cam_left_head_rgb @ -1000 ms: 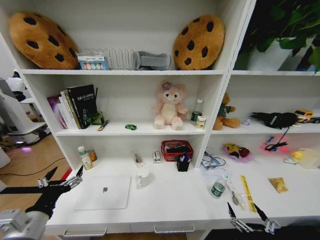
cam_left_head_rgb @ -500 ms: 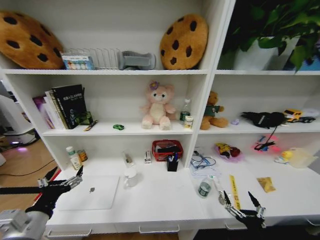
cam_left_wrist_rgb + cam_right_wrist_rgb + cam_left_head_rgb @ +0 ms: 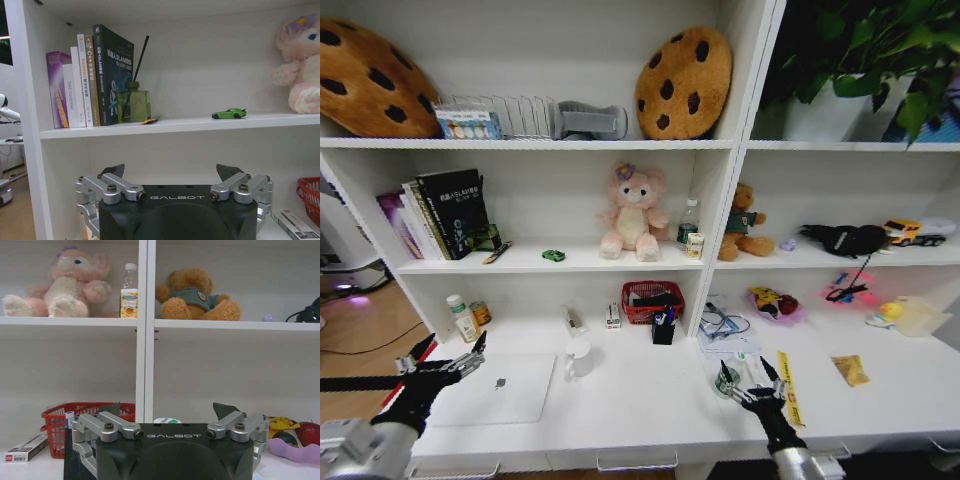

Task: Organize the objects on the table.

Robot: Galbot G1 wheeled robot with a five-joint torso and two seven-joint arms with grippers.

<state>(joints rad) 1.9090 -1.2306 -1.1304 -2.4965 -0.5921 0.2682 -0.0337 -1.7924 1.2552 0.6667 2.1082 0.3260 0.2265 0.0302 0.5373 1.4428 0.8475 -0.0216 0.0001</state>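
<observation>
White counter [image 3: 640,400] looking untidied; I am judging task barely begun. Silver laptop [image 3: 505,388] lying closed at left front. Green-lidded jar [image 3: 726,381] standing right of centre, yellow strip [image 3: 786,385] and loose clutter lying near it. Tiny green toy car [image 3: 553,256] sitting on middle shelf beside pink plush [image 3: 630,212]. I am holding left end effector [image 3: 448,362] released, hovering at laptop's left edge, gripping nothing. Right end effector [image 3: 750,378] reaching low, fingers spread, just beside jar, not closed on it. Nothing lifted yet; everything left to sort.
</observation>
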